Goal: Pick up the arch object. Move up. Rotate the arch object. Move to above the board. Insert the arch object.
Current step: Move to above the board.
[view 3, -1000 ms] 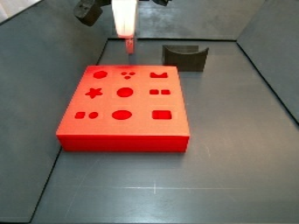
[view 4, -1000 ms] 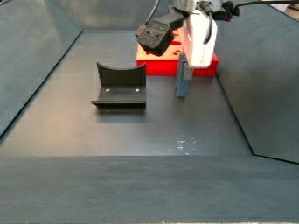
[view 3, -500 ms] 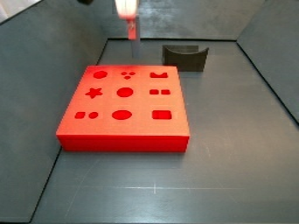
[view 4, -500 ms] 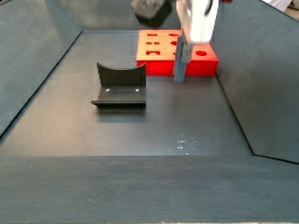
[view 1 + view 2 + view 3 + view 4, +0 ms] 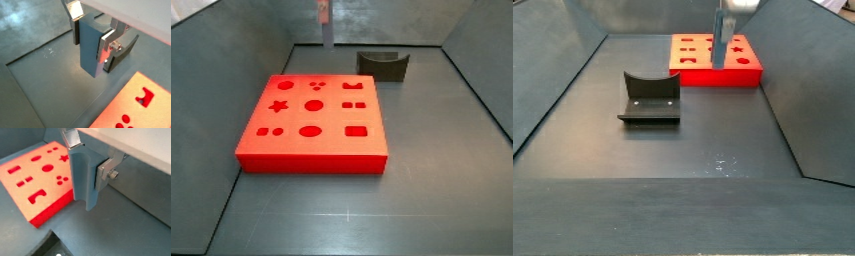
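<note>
Wrist and side views of the lift. The gripper [image 5: 91, 34] is closed on the arch object [image 5: 90, 47], a slender grey-blue bar clamped between the two fingers [image 5: 105, 172] near its upper end, with most of its length hanging below the pads. In one side view only the bar's lower part shows at the upper frame edge [image 5: 323, 22] [image 5: 724, 22], well clear of the floor. The board [image 5: 37, 175], with its shaped cut-outs, lies below and to one side of the fingers; the dark U-notched block [image 5: 382, 64] rests apart on the floor. The step in hand appears to be the upward move. To do it well, the grip should hold firm and the rise run straight, so that the bar does not slip or tilt between the pads before rotation, which needs ample clearance beneath the hanging end.
</note>
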